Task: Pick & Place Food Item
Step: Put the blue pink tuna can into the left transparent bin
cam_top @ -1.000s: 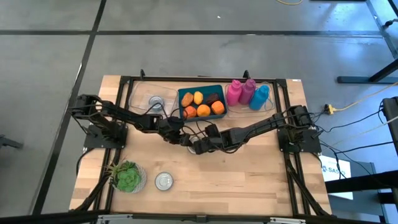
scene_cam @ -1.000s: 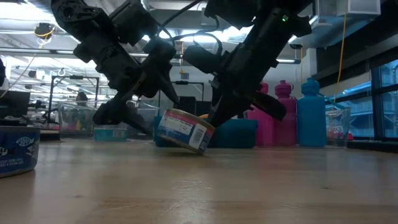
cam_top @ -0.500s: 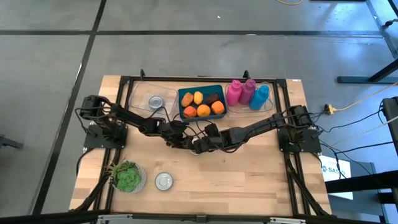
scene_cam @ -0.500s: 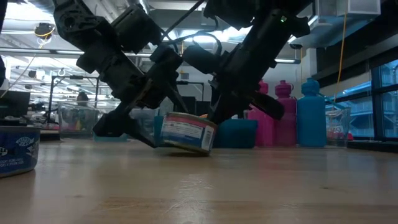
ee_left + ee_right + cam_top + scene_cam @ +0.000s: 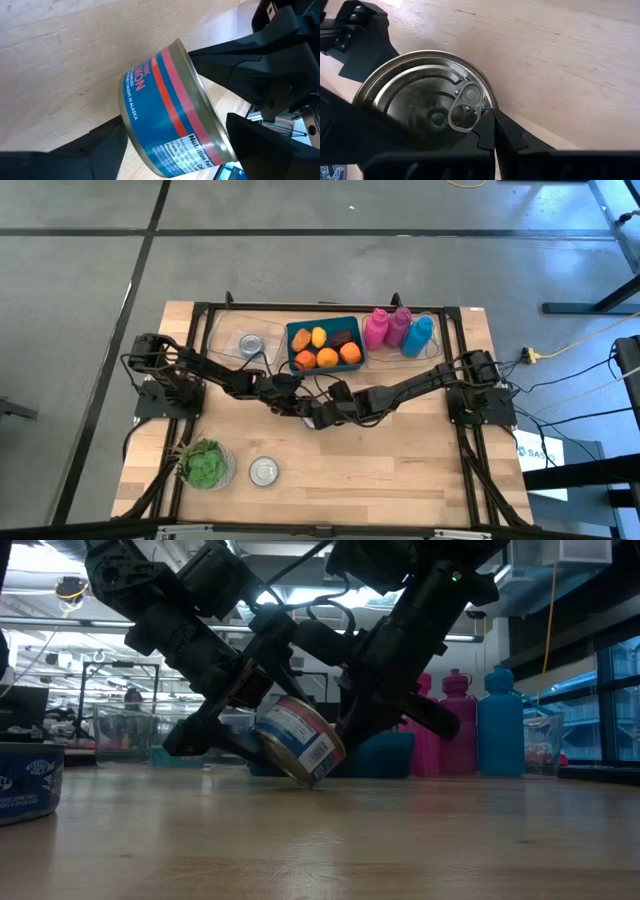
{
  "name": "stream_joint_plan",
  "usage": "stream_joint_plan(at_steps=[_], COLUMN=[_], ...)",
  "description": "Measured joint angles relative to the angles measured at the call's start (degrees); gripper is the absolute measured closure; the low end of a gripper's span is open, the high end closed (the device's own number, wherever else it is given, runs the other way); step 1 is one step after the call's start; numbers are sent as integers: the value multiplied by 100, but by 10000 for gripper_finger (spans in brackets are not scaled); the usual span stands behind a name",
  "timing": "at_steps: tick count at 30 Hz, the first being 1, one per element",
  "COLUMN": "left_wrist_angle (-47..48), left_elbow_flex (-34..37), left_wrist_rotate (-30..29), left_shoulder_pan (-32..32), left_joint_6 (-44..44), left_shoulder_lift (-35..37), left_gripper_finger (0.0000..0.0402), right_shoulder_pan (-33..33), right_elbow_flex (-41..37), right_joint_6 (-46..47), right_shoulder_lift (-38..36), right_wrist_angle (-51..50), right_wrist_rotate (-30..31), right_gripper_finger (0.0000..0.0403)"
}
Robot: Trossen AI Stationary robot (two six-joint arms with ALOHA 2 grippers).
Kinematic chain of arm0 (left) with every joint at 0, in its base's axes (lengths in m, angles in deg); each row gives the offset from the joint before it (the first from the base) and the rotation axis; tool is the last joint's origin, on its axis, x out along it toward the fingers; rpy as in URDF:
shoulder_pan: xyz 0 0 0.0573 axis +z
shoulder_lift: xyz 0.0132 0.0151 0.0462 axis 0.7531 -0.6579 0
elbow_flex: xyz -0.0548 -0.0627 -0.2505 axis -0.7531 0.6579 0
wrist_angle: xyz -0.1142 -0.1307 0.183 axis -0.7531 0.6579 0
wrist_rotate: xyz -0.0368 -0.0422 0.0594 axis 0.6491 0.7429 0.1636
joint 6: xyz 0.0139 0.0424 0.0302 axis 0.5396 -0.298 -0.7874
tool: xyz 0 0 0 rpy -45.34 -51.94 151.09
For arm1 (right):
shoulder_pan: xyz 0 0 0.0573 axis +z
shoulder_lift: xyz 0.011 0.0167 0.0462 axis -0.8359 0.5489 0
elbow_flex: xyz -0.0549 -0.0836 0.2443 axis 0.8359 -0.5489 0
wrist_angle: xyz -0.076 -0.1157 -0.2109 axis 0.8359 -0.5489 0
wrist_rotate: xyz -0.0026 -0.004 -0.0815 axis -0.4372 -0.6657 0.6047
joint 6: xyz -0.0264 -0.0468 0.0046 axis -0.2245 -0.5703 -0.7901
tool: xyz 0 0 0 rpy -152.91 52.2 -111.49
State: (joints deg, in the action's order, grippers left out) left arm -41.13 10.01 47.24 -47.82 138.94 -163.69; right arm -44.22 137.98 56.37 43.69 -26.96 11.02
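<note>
A short can (image 5: 298, 740) with a blue label and a red stripe sits tilted at the table's middle, also seen in the left wrist view (image 5: 170, 125). Its lid with a pull tab (image 5: 465, 112) faces my right gripper. My left gripper (image 5: 265, 725) reaches in from the table's left, its fingers wide apart around the can (image 5: 312, 416). My right gripper (image 5: 490, 135) comes from the right, shut, with its tips at the lid's rim. In the high view both grippers (image 5: 297, 406) (image 5: 322, 418) cover most of the can. My left gripper has the can between its two fingers, one finger (image 5: 100, 150) by the base rim and the other (image 5: 260, 145) by the lid rim. It comes from the table's left, slanting down. The can is tilted, left side raised, its lower right edge (image 5: 312, 780) on the table. My right gripper's shut fingertips touch the lid's rim (image 5: 489, 107) right beside the pull tab. They come from the table's right, slanting steeply down. Nothing is pinched between them.
At the back stand a teal tray (image 5: 292, 330) of oranges and other food, two pink bottles (image 5: 385, 328) and a blue bottle (image 5: 418, 335). A second can (image 5: 250, 345) is back left, a third (image 5: 263, 471) front left beside a potted plant (image 5: 205, 464). Bare wood lies front right.
My left gripper has pushed a little toward the table's right and down, tipping its fingers. The can first settled almost flat, then tilted up steeper, its left side rising while its lower right edge stayed on the table.
</note>
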Motion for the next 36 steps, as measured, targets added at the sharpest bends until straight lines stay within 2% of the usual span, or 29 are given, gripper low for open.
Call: stream_joint_plan(at_steps=[4,9,10,19,26,31,36], left_wrist_angle=[7,10,7,35,67,20,120], left_elbow_flex=[0,2,2,2,9,7,5], left_wrist_rotate=[-14,-7,2,137,167,210,223], left_shoulder_pan=[2,2,6,7,4,2,0], left_joint_6=[0,107,112,-176,-231,-235,-365], left_shoulder_lift=[0,11,11,39,114,251,585], left_gripper_finger=[127,228,235,235,235,235,235], right_shoulder_pan=[0,4,4,4,13,39,147], right_elbow_flex=[0,0,0,0,0,4,7], right_joint_6=[-4,-22,-24,-41,-47,-284,-452], right_shoulder_lift=[0,-11,-13,-13,-60,-396,-849], right_wrist_angle=[51,122,115,130,151,190,139], right_wrist_rotate=[52,64,71,125,72,79,244], right_gripper_finger=[403,403,403,402,368,344,338])
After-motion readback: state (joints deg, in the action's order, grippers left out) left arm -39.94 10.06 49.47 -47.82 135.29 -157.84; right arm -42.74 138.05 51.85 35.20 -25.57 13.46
